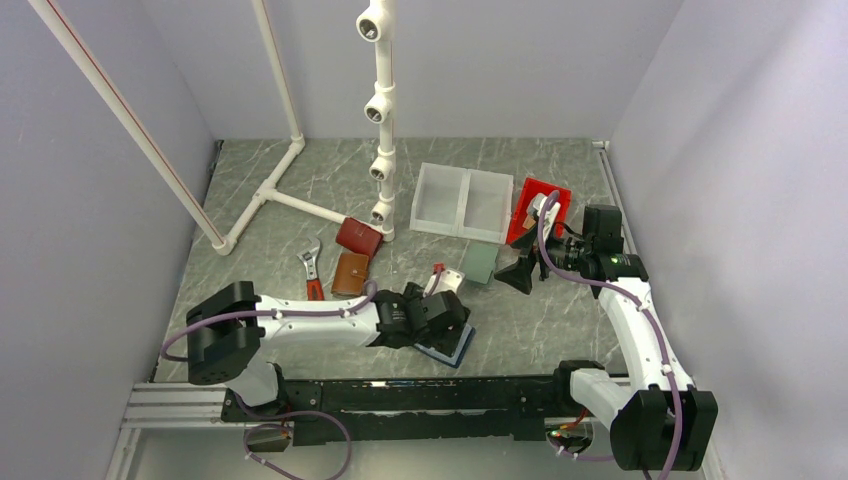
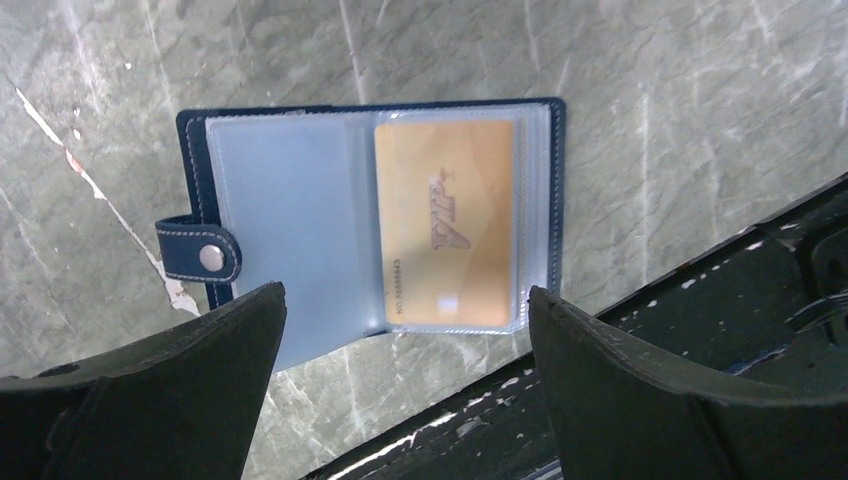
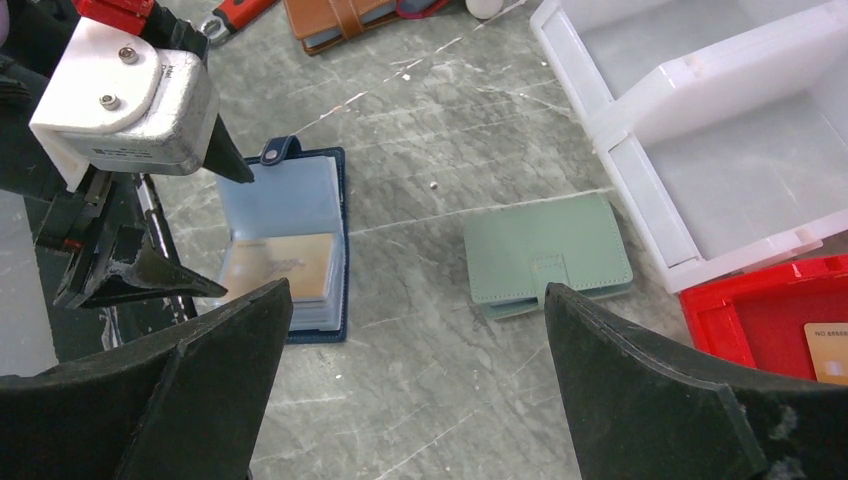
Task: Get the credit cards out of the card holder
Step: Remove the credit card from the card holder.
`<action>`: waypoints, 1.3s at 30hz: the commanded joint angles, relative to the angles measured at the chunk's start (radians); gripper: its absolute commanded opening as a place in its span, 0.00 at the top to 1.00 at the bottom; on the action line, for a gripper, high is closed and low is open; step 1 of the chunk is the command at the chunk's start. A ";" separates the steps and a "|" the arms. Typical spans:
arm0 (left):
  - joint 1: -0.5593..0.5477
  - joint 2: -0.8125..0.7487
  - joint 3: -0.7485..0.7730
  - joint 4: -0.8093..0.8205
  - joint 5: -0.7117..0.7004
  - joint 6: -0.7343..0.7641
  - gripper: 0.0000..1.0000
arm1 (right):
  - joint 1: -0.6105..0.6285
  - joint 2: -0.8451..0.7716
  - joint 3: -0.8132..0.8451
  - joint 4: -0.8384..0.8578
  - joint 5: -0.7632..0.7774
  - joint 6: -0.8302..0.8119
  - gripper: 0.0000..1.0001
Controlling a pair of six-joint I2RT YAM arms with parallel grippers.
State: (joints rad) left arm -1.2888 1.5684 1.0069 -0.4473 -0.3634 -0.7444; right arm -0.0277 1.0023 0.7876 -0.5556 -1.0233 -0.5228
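Under the spread left gripper, unfolded card holder, orange card inside.

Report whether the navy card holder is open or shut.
Open: the navy blue folding card holder lies spread flat, inside facing up, an orange-tan card showing.

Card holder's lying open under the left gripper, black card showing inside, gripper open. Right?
Not quite. The card showing inside is orange-tan, not black, as the left wrist view shows. The rest holds: the card holder lies open under the left gripper, whose jaws stand open.
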 commanded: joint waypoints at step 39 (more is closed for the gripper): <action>0.098 0.148 0.010 0.166 0.239 0.019 0.32 | -0.002 0.008 -0.003 0.014 -0.042 -0.033 0.00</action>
State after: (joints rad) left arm -1.1957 1.7424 1.0481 -0.3115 -0.1524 -0.7021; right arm -0.0277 1.0157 0.7837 -0.5552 -1.0279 -0.5320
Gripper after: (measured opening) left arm 0.685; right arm 0.994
